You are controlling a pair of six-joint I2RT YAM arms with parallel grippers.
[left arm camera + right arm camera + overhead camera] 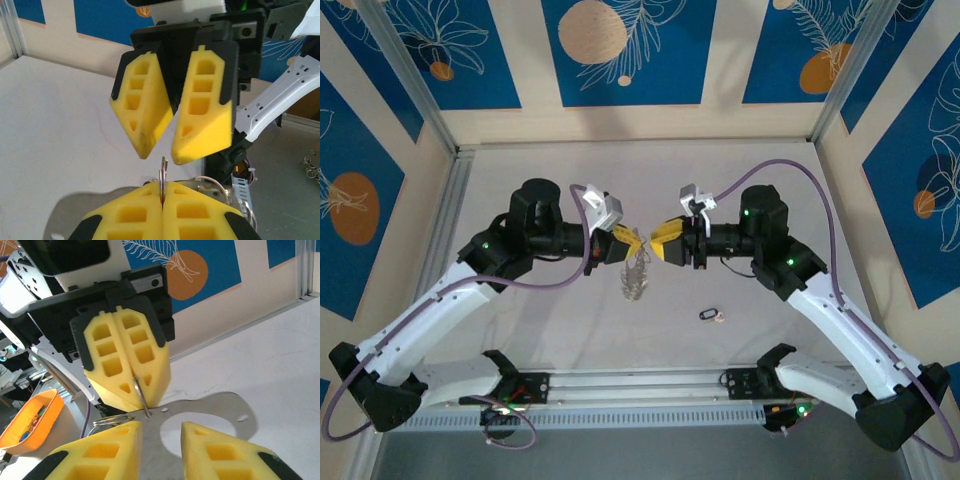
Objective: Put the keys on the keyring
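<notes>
The job is only just begun. The keyring (637,273) is up off the table (560,325), held by the left gripper (631,243). Its two yellow fingers (135,215) are pressed tight together, with the thin wire of the ring pinched between their tips. The right gripper (659,243) faces it, very near, tip to tip. Its fingers (107,452) stand a little way apart and they hold nothing. The ring's top edge pokes up just under the gap between them. The keys (710,315), a tiny dark loop with a small whitish tag, are not on the ring yet. They lie flat on the table by themselves, off to the right of the ring and closer to the near edge, with no gripper touching them. So what is left is the main part, I think: pick up the keys, bring them to the ring and slip them on. In the left wrist view the ring shows edge-on, as one thin line standing straight up out of the closed fingers. In the top view most of the ring hangs down below the grippers, with its silvery pieces (634,285) dangling in a bunch. The keys' long side runs left to right across the table, and the whitish tag is at the right end.
</notes>
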